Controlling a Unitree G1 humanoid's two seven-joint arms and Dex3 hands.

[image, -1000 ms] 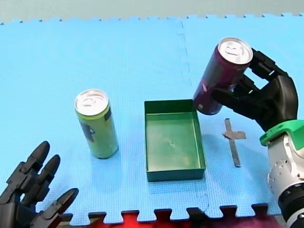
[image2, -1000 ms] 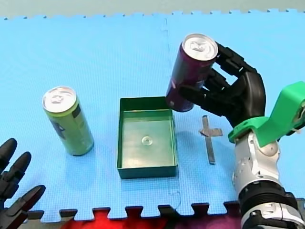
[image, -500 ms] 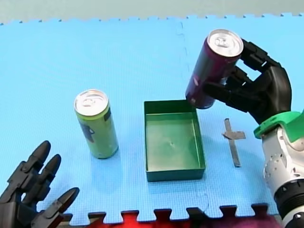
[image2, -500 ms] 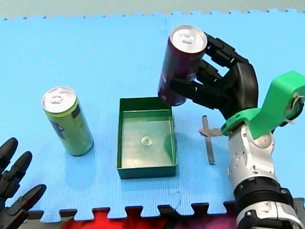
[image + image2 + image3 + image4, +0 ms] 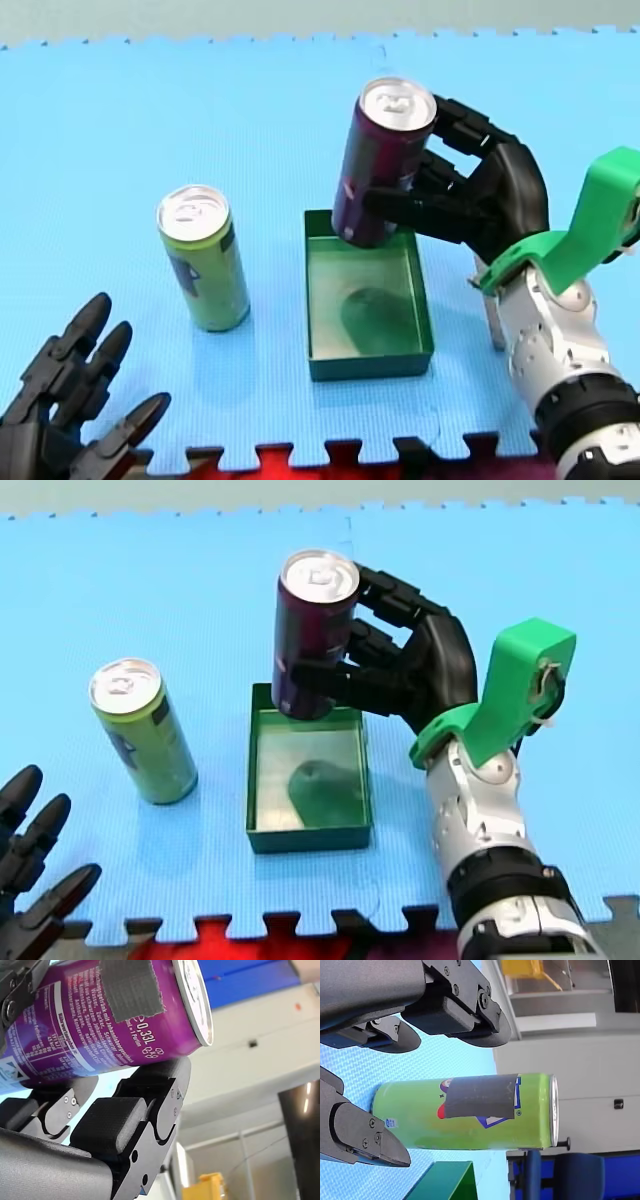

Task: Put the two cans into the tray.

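- Indoor robotics lab or test room, by the look of it.
- The work surface is a blue foam mat (image 5: 150, 120) of interlocking tiles with toothed edges along the near and far sides. It reads as a test-rig covering, not household furnishing.
- A bright green plastic bracket (image 5: 510, 695) is mounted at the robot's wrist.
- A grey tape patch (image 5: 131, 987) is stuck on the purple can (image 5: 75, 1035), and another on the green can (image 5: 420, 1120).
- Wrist views give the background: pale wall panels (image 5: 260, 1045) and a yellow object (image 5: 205, 1190) of unclear kind.

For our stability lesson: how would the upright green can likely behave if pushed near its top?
Standing tall and narrow on the foam mat, the green can would probably tip, not slide. Lying down, its round body would likely roll. Its smooth wall might prove slippery.
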